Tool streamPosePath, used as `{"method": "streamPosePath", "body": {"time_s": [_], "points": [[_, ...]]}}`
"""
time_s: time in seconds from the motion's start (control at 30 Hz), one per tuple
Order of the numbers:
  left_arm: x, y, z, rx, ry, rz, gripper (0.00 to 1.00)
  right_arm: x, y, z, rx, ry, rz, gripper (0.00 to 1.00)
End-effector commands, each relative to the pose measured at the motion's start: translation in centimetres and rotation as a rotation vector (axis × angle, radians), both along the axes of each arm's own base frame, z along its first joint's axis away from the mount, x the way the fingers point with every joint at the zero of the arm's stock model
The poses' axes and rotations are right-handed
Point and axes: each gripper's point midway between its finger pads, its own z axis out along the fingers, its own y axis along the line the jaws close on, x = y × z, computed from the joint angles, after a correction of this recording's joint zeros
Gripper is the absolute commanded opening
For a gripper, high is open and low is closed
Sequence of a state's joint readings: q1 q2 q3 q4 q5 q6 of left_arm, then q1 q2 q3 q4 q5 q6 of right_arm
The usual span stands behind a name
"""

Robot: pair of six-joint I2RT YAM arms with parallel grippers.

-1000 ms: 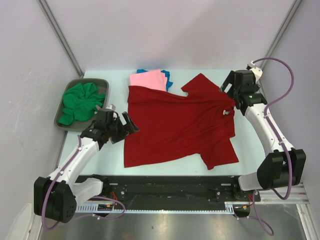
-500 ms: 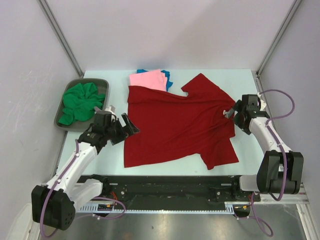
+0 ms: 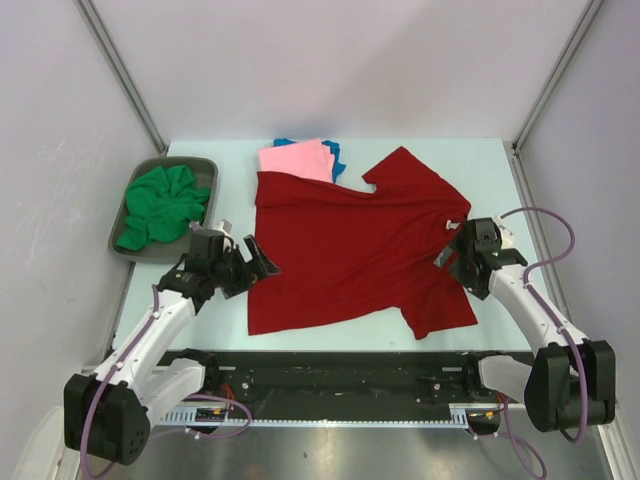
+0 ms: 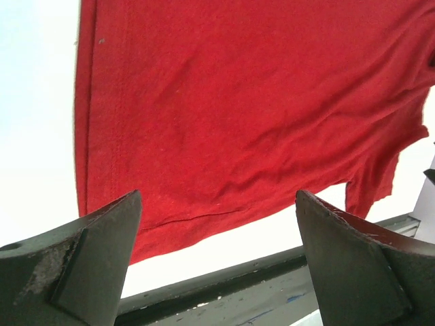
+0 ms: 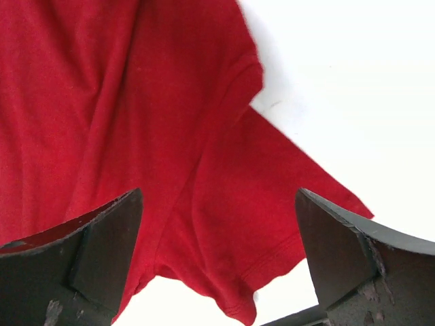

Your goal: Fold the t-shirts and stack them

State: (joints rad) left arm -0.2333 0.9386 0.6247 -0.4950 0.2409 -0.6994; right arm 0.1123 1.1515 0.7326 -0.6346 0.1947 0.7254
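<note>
A dark red t-shirt (image 3: 350,250) lies spread flat across the middle of the table, its sleeve at the near right. It fills the left wrist view (image 4: 238,102) and the right wrist view (image 5: 136,102). My left gripper (image 3: 262,262) hovers open at the shirt's left edge near the hem, nothing between its fingers (image 4: 217,197). At the shirt's right edge my right gripper (image 3: 450,255) is open over the sleeve (image 5: 219,197), holding nothing. A folded pink t-shirt (image 3: 295,160) rests on a blue one (image 3: 335,152) at the back. A green t-shirt (image 3: 160,205) lies crumpled in the tray.
The grey tray (image 3: 200,162) stands at the table's left edge. The table's black front rail (image 3: 340,365) runs just beyond the red shirt's hem. Grey walls close in the left, back and right sides.
My right arm has swung from the far right corner toward the near side, down along the red shirt's right edge. The left gripper has shifted slightly nearer. Both stay open.
</note>
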Motion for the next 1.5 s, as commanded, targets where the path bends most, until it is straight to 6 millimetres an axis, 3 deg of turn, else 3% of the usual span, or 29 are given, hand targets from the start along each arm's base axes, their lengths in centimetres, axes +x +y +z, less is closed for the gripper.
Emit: {"method": "streamPosePath", "body": {"time_s": [0.0,0.2,0.7,0.9,1.03,1.1,1.13,1.37,1.47], "points": [[-0.3,0.3,-2.0,0.014,0.044,0.012,0.99,-2.3,-2.2,-0.7,-0.087,0.051,-0.126,0.98],[-0.9,0.2,-3.2,0.016,0.071,-0.006,0.99,-3.1,-2.2,-2.0,-0.079,0.064,-0.145,0.98],[-1.7,-0.1,-3.2,0.004,0.067,-0.045,0.99,-7.7,-0.9,-4.3,-0.166,0.195,-0.142,0.95],[-2.1,-0.1,-3.6,0.001,0.076,-0.059,0.99,-8.9,-0.1,-5.3,-0.175,0.209,-0.131,0.82],[-2.2,-0.2,-3.7,-0.003,0.079,-0.063,0.99,-9.0,0.3,-5.6,-0.171,0.218,-0.127,0.66],[-2.3,-0.2,-3.7,-0.001,0.079,-0.065,0.99,-9.1,0.2,-5.8,-0.18,0.225,-0.132,0.63],[-2.3,-0.2,-3.7,0.002,0.076,-0.066,0.99,-9.0,0.2,-5.9,-0.183,0.227,-0.13,0.55],[-2.2,-0.3,-3.3,-0.005,0.07,-0.069,0.99,-9.0,0.3,-6.9,-0.204,0.261,-0.118,0.5],[-2.2,-0.3,-3.4,-0.003,0.076,-0.068,0.99,-9.0,0.5,-7.4,-0.223,0.281,-0.098,0.36]]}}
